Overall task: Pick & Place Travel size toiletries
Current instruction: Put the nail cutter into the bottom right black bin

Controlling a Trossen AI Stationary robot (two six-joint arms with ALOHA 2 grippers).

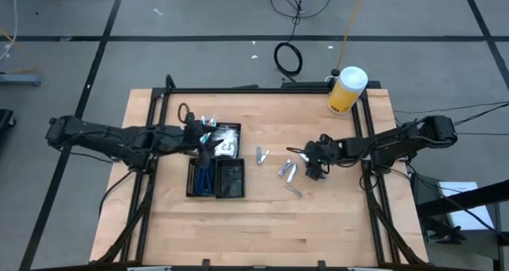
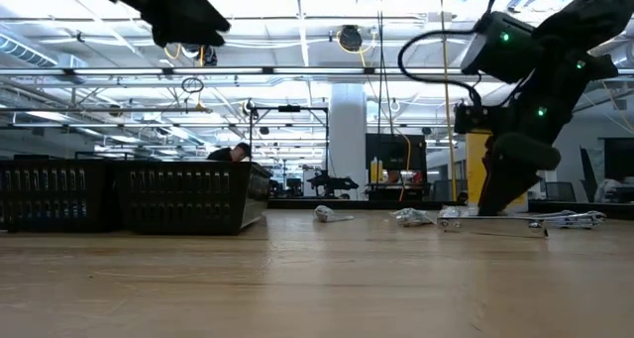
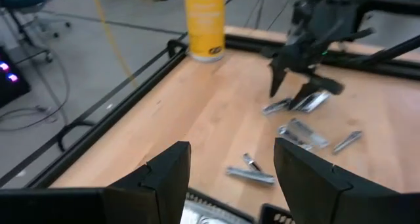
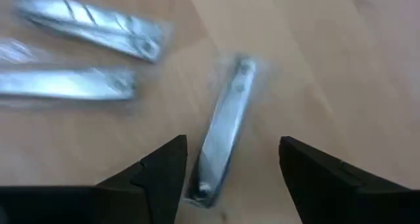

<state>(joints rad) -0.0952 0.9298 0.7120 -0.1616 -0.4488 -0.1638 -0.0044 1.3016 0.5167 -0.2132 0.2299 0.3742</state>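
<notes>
**Now the right pincer lined up on a silvery piece**

Here, in the high view, the right pincer [image 1: 316,169] hung right of centre over scattered silvery toiletries [image 1: 288,172] on the desk [image 1: 318,223]; the left pincer [image 1: 208,146] moved above the black tray [image 1: 231,180] left of centre.

In the low view the pieces [image 2: 416,217] lay flat at mid-frame.

The left wrist view showed its own fingers [image 3: 167,175] spread, holding nothing.

In the right wrist view one silvery piece [image 4: 223,129] lay between wide, empty fingers [image 4: 157,175] at centre. The pick seemed in hand; next would likely come a descent and a close.
</notes>
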